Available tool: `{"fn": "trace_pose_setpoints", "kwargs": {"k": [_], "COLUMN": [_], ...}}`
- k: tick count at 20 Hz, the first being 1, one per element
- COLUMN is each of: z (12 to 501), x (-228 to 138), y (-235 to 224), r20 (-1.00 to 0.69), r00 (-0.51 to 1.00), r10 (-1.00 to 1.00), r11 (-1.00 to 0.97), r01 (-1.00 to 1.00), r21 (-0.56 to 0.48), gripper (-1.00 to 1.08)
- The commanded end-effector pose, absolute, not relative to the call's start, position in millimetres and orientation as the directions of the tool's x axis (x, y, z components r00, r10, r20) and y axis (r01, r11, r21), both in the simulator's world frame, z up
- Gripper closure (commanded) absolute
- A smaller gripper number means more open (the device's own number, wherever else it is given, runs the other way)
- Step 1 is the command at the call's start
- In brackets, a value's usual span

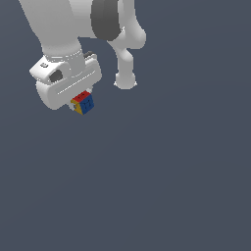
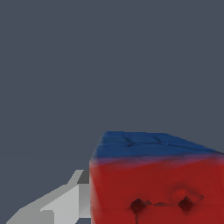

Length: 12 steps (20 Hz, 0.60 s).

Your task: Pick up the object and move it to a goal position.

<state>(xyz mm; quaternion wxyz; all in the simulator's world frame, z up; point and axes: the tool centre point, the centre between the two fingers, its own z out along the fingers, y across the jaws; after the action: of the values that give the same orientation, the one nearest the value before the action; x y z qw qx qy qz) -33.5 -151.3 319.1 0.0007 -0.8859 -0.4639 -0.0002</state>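
The object (image 1: 84,103) is a small cube with red, blue and yellow faces and dark grid lines. In the exterior view it sits directly under the white hand of my gripper (image 1: 81,101), at the upper left. The fingertips show on either side of the cube there. The wrist view is close on the object (image 2: 153,183), with a red face toward the camera and a blue face above it. One grey finger (image 2: 65,203) presses against the cube's side. The other finger is out of frame. The gripper is shut on the cube.
The arm's white links and a dark joint (image 1: 105,19) fill the top of the exterior view, with a rounded white link end (image 1: 125,78) to the exterior view's right of the hand. Everything else is a plain grey-blue surface (image 1: 162,186).
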Motion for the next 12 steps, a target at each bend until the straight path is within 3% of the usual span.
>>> {"fn": "trace_pose_setpoints", "kwargs": {"k": [1,12], "z": [348,452], "x": [-37,-48], "y": [-156,-177], "r20": [0.001,0.001], "r00": [0.569,0.570], "r10": [0.822,0.822], "r11": [-0.569,-0.570], "r01": [0.822,0.822], "r21": [0.000,0.000], "gripper": [1.08,1.08]}}
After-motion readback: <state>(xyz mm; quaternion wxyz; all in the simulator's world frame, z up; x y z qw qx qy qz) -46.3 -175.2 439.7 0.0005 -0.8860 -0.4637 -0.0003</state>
